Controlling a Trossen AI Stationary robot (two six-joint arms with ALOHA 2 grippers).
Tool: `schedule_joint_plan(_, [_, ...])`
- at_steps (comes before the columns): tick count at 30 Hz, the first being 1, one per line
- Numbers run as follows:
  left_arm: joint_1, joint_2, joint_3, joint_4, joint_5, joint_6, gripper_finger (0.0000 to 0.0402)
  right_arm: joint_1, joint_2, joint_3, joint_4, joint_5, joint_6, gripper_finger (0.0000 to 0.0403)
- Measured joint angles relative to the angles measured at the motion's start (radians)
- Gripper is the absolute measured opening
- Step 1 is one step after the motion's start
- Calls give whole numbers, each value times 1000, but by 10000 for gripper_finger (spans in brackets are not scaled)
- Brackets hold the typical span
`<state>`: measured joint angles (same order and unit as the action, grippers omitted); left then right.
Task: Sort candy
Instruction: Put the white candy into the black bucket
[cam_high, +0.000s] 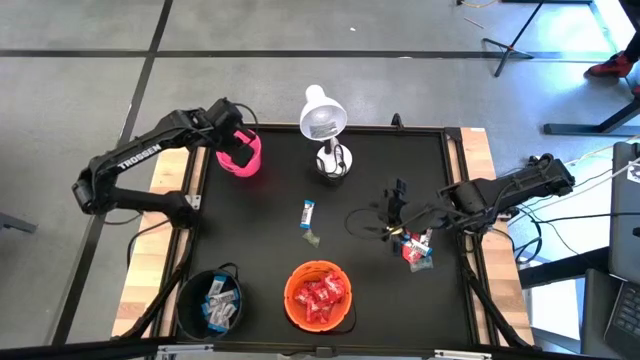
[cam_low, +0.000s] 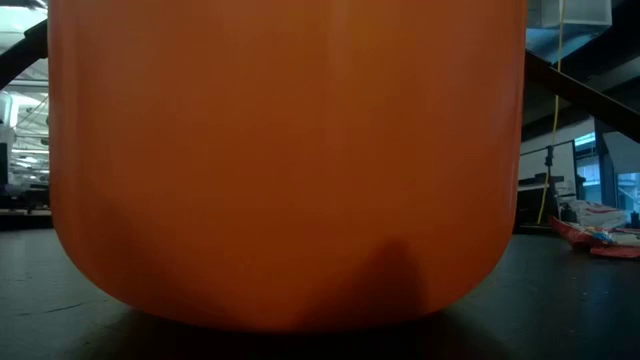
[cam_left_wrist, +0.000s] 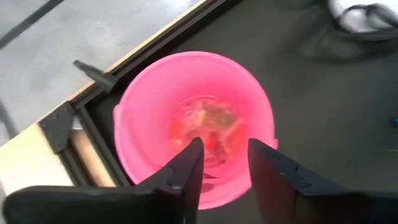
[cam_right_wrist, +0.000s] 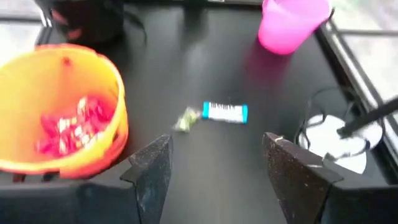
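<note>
A robotics lab or test workshop is suggested. A black-topped table (cam_high: 400, 180) with a wooden rim is set on a bare grey concrete floor (cam_high: 80, 90) marked by dark lines. Stand legs (cam_high: 515, 45) and cables (cam_high: 600, 160) are seen on the floor beside it. In the low view, behind the orange bowl (cam_low: 290, 160), what may be shelving and a lit window are glimpsed, though little is shown clearly.

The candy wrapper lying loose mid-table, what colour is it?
The candy wrapper is white with blue ends, clearest in the right wrist view.
</note>
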<state>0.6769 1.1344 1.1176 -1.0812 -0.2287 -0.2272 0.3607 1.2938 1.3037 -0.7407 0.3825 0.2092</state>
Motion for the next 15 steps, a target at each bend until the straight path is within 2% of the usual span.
schedule_joint_plan(2, [-2,-24,18,6,55,9,120,0,0,0,-56,-10,28,243])
schedule_joint_plan(5, [-21,-80,41,79,225,55,120,0,0,0,-178,-45,102,243])
schedule_joint_plan(7, [-61,-127,41,162,344,55,116,0,0,-9,-253,-71,169,243])
schedule_joint_plan(9, [-121,-170,42,243,416,49,113,0,1,-34,-309,-93,229,243])
schedule_joint_plan(12, [-246,-227,24,371,423,46,109,30,2,-87,-367,-106,316,243])
schedule_joint_plan(15, [-384,-268,-18,498,388,32,108,83,2,-159,-362,-121,385,243])
